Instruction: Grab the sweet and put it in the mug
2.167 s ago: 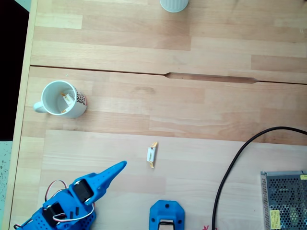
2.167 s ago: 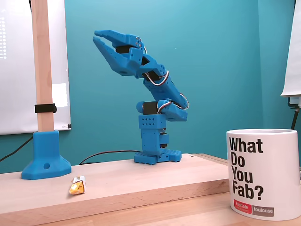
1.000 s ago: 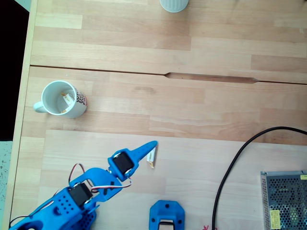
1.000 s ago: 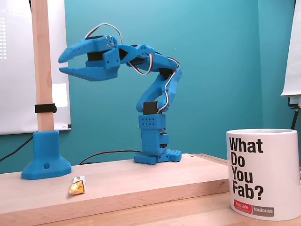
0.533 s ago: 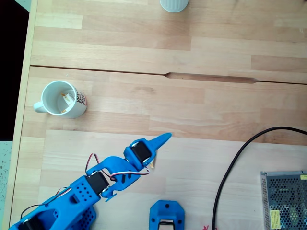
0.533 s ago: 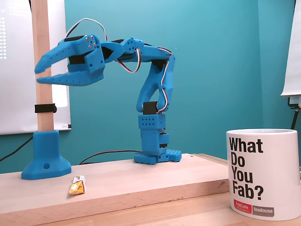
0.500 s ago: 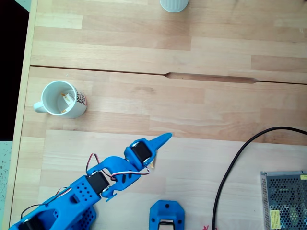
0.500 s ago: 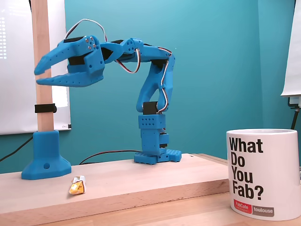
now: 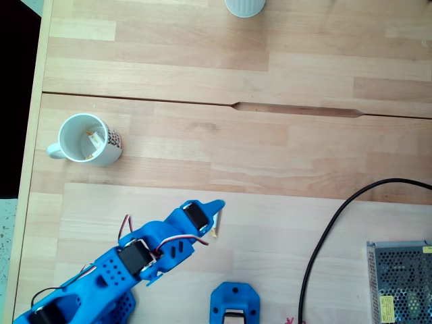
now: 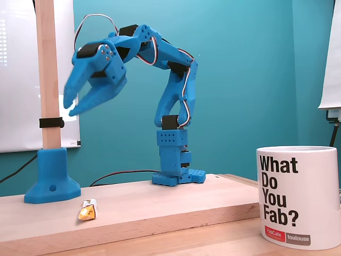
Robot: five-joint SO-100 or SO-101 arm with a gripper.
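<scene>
The sweet (image 9: 214, 225) lies flat on the wooden table, its white wrapper partly hidden under blue fingertips; from the side its yellow-orange twisted end (image 10: 87, 210) shows. At about ten o'clock from it, well apart, stands the mug (image 9: 86, 140), upright, handle at nine o'clock.

Your arm (image 10: 170, 69) is all bright blue plastic, with black motors, thin red and white wires, and a pointy gripper (image 10: 74, 105).

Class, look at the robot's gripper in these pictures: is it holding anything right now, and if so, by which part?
Nothing is held. The gripper hangs open in the air, tilted downward, while the sweet lies on the table below it, untouched.
</scene>
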